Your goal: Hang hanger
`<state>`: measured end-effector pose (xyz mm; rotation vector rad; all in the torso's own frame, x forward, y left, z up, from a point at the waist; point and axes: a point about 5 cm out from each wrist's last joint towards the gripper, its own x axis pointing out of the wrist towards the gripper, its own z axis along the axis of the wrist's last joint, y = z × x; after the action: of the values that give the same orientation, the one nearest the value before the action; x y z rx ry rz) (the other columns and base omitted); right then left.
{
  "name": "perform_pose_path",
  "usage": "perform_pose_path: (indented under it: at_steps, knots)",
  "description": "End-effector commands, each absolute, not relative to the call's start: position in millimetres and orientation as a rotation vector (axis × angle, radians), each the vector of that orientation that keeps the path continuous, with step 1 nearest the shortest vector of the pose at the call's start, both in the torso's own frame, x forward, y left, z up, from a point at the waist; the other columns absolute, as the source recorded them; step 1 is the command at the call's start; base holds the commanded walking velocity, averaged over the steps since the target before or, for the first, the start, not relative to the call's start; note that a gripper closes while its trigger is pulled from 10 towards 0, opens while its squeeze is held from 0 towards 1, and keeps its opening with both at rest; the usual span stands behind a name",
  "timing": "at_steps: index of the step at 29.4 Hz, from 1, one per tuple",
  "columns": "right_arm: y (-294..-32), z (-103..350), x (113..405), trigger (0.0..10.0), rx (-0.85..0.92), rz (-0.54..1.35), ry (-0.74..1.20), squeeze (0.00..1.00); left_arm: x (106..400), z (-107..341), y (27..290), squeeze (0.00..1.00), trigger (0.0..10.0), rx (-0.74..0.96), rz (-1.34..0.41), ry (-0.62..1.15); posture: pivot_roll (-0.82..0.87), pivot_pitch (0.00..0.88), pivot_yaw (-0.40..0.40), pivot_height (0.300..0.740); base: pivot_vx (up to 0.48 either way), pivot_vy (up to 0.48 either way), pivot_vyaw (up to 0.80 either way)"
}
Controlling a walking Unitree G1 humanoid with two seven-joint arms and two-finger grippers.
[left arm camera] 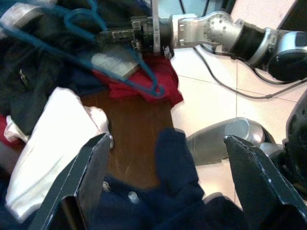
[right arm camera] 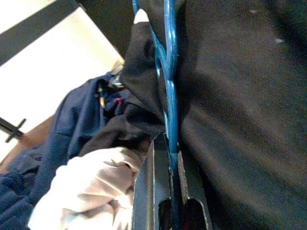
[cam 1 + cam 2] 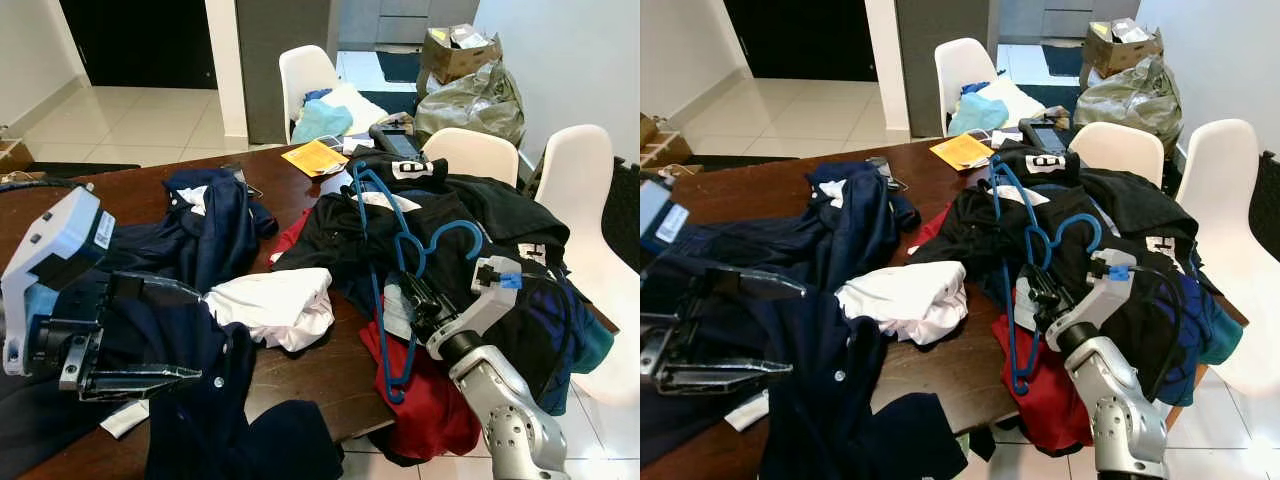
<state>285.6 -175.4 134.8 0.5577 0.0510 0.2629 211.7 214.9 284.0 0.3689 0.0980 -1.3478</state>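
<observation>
A blue plastic hanger [image 3: 378,320] is held up above a pile of black clothes [image 3: 480,205] at the right of the wooden table [image 3: 310,375], its hook up near the pile's middle. My right gripper [image 3: 405,290] is shut on the hanger's shoulder arm, near the hook. In the right wrist view the blue arm [image 2: 170,96] runs straight out from between the two closed fingers [image 2: 144,191], in front of black cloth. My left gripper [image 3: 200,335] hovers open over navy cloth at the table's front left with nothing between its fingers [image 1: 86,182]. The left wrist view looks across at the hanger [image 1: 153,86] in the right gripper.
A white garment [image 3: 275,305] lies mid-table between the grippers. Navy clothes [image 3: 215,235] cover the left side, and a red garment [image 3: 430,405] hangs over the front edge. White chairs [image 3: 470,152] [image 3: 585,175] [image 3: 305,70] ring the far and right sides. A yellow envelope [image 3: 315,158] lies at the back.
</observation>
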Motion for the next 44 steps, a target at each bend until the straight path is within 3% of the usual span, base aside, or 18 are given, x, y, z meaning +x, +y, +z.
perform_pose_path:
  at_steps: [1,8,12,17,21,35,37,44]
  knots:
    - [-180,130,286,10.0,0.588,0.242,0.081,0.00,220,271,209,0.00,10.0,0.386,-1.359,0.124,0.06,0.069,-0.030,0.740,0.000,0.000,-0.80]
    - [-179,128,288,10.0,0.614,0.262,0.094,0.00,229,245,197,0.00,10.0,0.403,-1.488,0.222,0.06,0.066,-0.032,0.740,0.000,0.000,-0.80]
    - [-179,128,290,10.0,0.648,0.276,0.100,0.00,227,223,206,0.00,10.0,0.485,-1.605,0.441,0.06,0.064,-0.033,0.740,0.000,0.000,-0.39]
    - [-179,128,291,10.0,0.654,0.279,0.104,0.00,226,221,209,0.00,10.0,0.502,-1.632,0.486,0.06,0.065,-0.034,0.740,0.000,0.000,0.00]
    - [-178,127,293,10.0,0.660,0.299,0.121,0.00,213,212,218,0.00,10.0,0.543,-1.762,0.658,0.07,0.073,-0.035,0.740,0.000,0.000,0.00]
    - [-179,128,293,10.0,0.667,0.297,0.120,0.00,251,176,201,0.00,10.0,0.639,-1.681,0.539,0.06,0.104,-0.016,0.740,0.000,0.000,0.00]
    - [-182,131,291,10.0,0.670,0.285,0.106,0.00,271,166,184,0.00,10.0,0.577,-1.640,0.443,0.05,0.112,-0.001,0.740,0.000,0.000,0.00]
    - [-184,134,290,10.0,0.675,0.277,0.095,0.00,282,162,168,0.00,10.0,0.425,-1.633,0.362,0.04,0.118,0.006,0.740,0.000,0.000,0.00]
